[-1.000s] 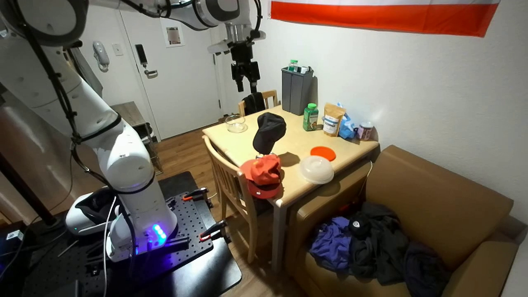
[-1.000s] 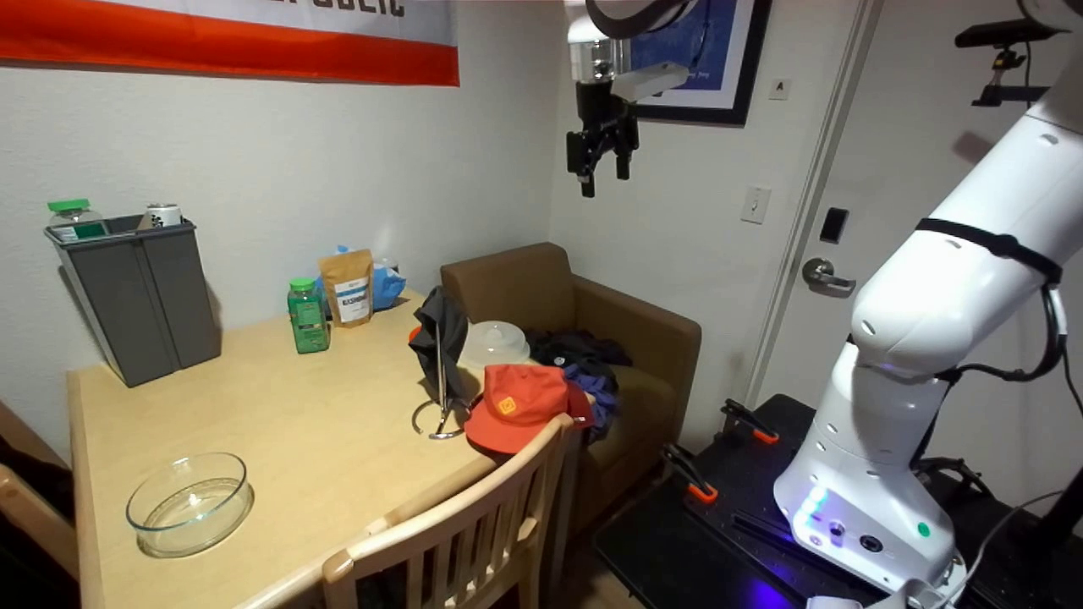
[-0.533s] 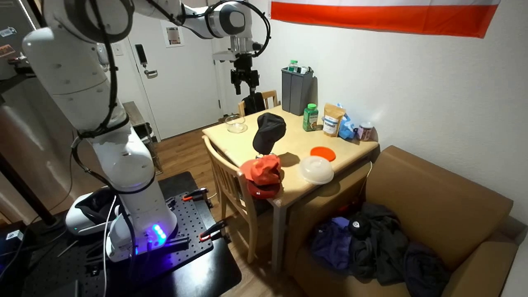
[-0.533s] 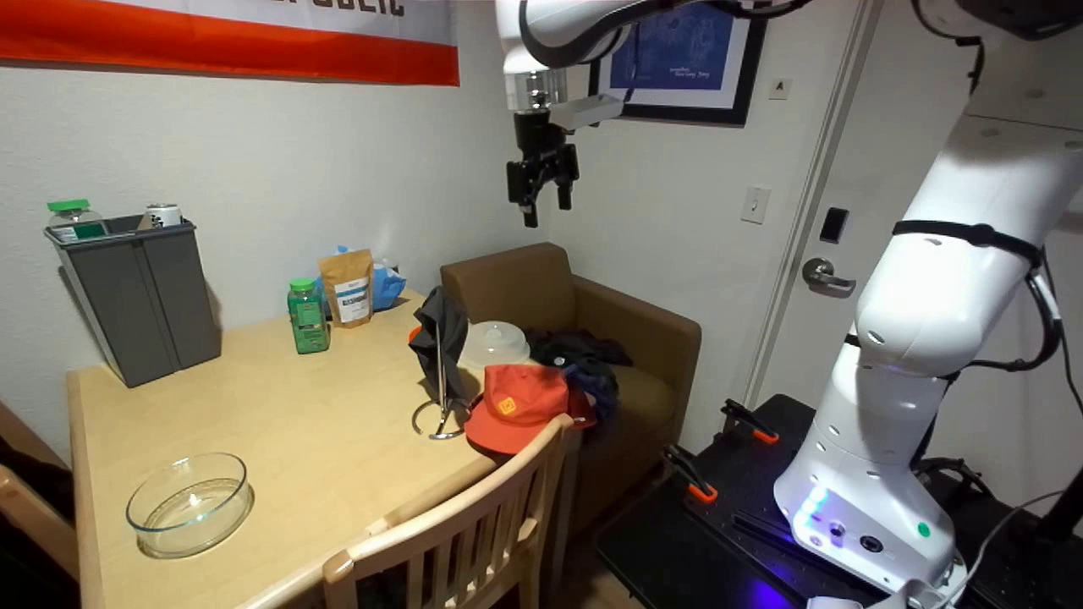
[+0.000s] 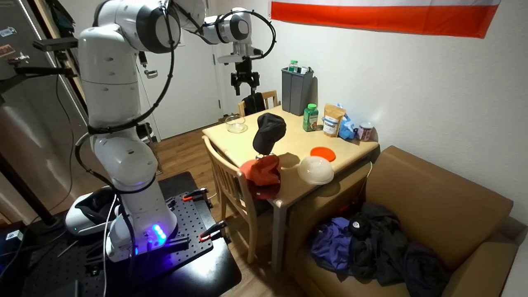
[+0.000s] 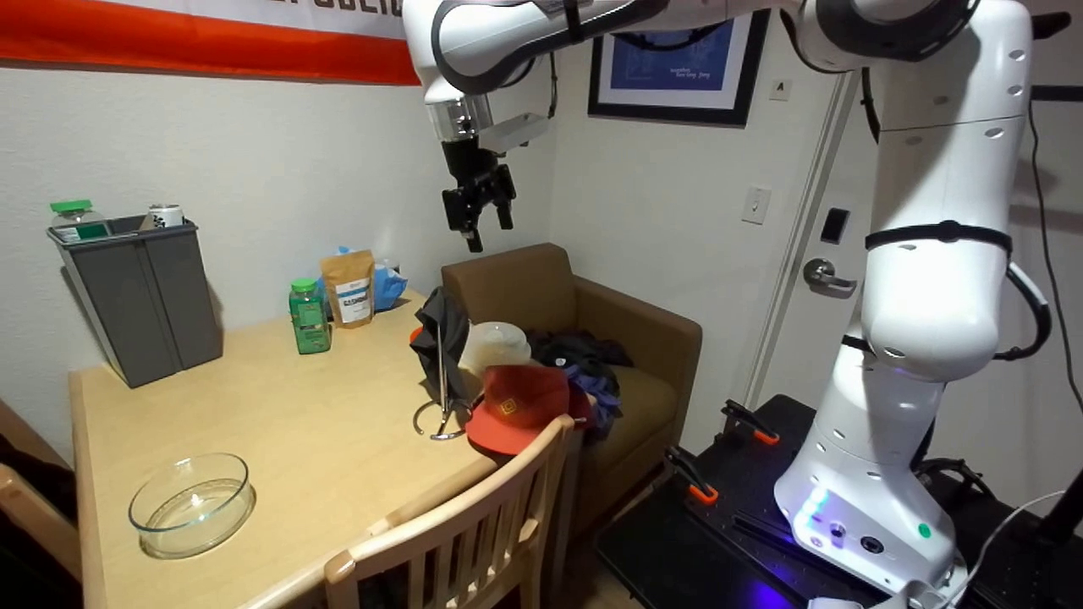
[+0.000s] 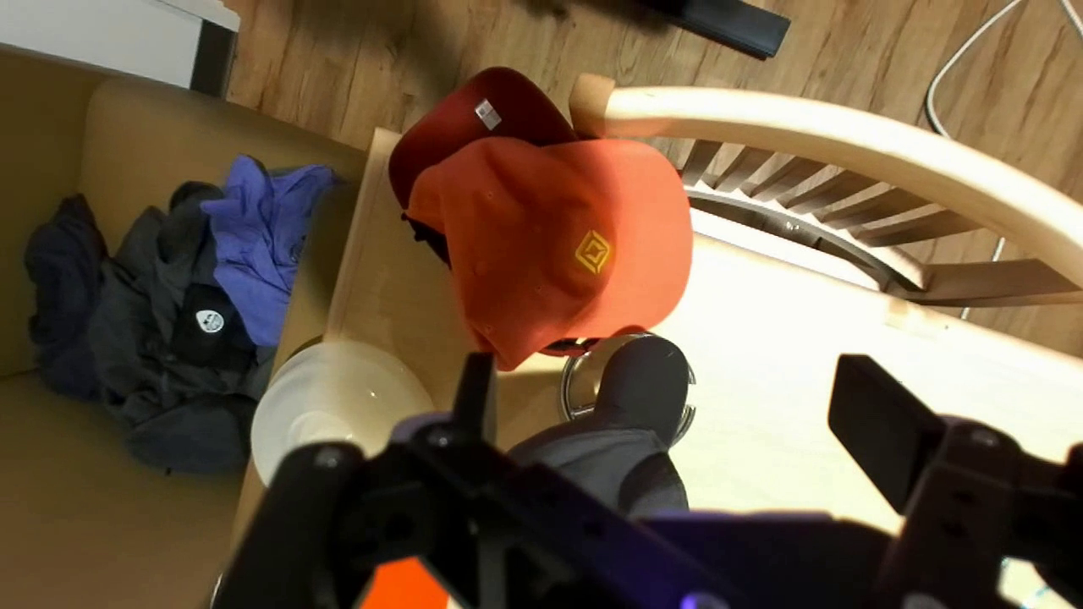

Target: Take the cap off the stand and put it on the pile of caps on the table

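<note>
The black cap hangs on a thin metal stand (image 6: 441,381) on the light wooden table (image 6: 321,406). The cap shows in both exterior views (image 5: 270,131) (image 6: 440,326) and in the wrist view (image 7: 645,385). The pile, an orange-red cap over a dark red one, lies beside the stand at the table's corner in both exterior views (image 5: 264,171) (image 6: 518,410) and the wrist view (image 7: 541,245). My gripper (image 5: 246,90) is open and empty, well above the cap (image 6: 490,234). In the wrist view the cap's brim shows between the spread fingers (image 7: 880,423); the gripper body hides the rest.
A wooden chair (image 7: 812,118) stands against the table beside the pile. A pale plastic dome (image 5: 316,170) and an orange disc (image 5: 323,153) lie near the stand. A glass bowl (image 6: 190,507), grey bin (image 6: 144,304), green bottle (image 6: 309,321) and pouch (image 6: 349,288) are farther off.
The arm has swung round and my gripper has come lower and over the table towards the black cap. A shadow now falls on the pile. The caps have not moved.
</note>
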